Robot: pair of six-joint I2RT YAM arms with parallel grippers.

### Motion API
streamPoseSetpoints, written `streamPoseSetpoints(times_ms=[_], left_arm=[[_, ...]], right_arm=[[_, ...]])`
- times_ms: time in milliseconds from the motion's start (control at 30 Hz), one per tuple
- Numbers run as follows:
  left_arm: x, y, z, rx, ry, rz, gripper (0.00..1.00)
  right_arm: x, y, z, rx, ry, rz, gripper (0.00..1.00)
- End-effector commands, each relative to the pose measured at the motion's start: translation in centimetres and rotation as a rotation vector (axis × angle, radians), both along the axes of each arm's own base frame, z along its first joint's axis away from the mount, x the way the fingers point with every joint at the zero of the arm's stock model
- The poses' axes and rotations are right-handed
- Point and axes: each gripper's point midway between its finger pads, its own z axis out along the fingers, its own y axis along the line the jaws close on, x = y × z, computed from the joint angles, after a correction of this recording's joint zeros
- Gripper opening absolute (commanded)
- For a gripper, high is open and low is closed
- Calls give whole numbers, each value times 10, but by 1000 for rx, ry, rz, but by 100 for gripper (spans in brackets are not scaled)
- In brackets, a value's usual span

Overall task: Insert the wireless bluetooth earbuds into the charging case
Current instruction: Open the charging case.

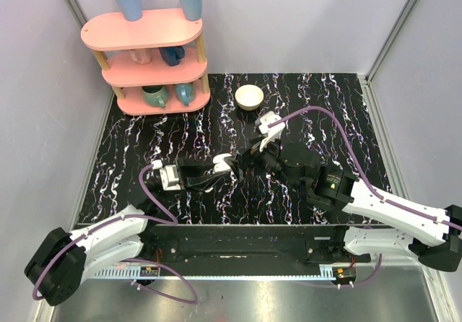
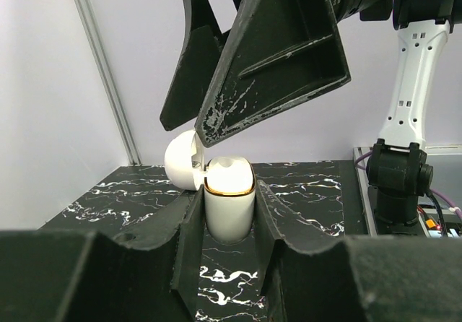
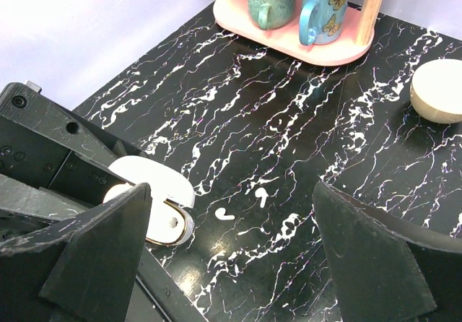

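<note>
The white charging case stands upright with its lid swung open to the left. My left gripper is shut on the case body. In the right wrist view the open case lies at the left, and two tiny white earbuds lie on the black marble just to its right. My right gripper hangs open above the earbuds, holding nothing and touching neither. From above, the case sits in the left gripper, with the right gripper close beside it. The earbuds are hidden there.
A round white bowl sits at the back middle of the table. A pink shelf with mugs and blue cups stands at the back left. The right arm stretches in from the right. Grey walls enclose the table.
</note>
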Motion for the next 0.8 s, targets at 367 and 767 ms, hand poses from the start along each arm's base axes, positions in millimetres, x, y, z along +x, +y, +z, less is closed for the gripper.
streamPoseSetpoints(times_ms=[367, 767], left_arm=[[-40, 27, 61, -221, -303, -10, 0], [-34, 32, 64, -252, -284, 34, 0]], right_arm=[[-7, 13, 48, 117, -82, 86, 100], [-5, 7, 58, 124, -120, 71, 100]])
